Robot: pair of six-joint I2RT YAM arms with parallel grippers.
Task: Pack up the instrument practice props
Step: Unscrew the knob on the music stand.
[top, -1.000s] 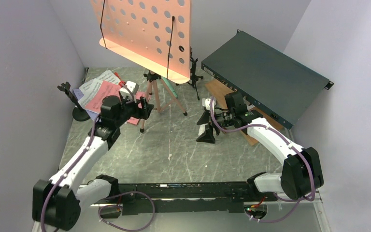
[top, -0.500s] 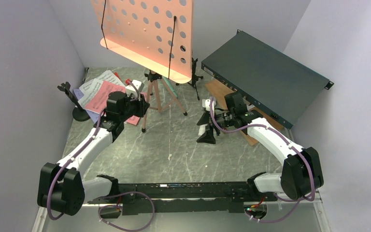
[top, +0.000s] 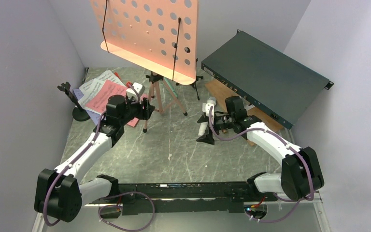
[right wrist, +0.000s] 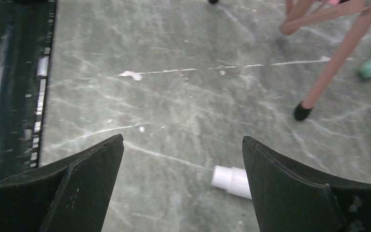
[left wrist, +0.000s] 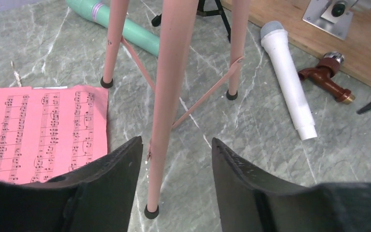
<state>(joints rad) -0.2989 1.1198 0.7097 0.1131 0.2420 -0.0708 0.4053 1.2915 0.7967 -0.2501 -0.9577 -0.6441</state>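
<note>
Left wrist view shows nothing packed yet: left gripper (left wrist: 176, 145) part-open, unclamped, astride a leg of the standing pink tripod (left wrist: 169, 87), right gripper (right wrist: 183, 140) wide and empty over the white microphone (right wrist: 232, 181), pink page (left wrist: 43, 130) lying loose.

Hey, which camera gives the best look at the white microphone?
Left wrist view: the white cylindrical microphone with a grey head lies there whole, unobstructed. Top external shows it small, partly behind the right arm. Right wrist catches only its tail end.
</note>
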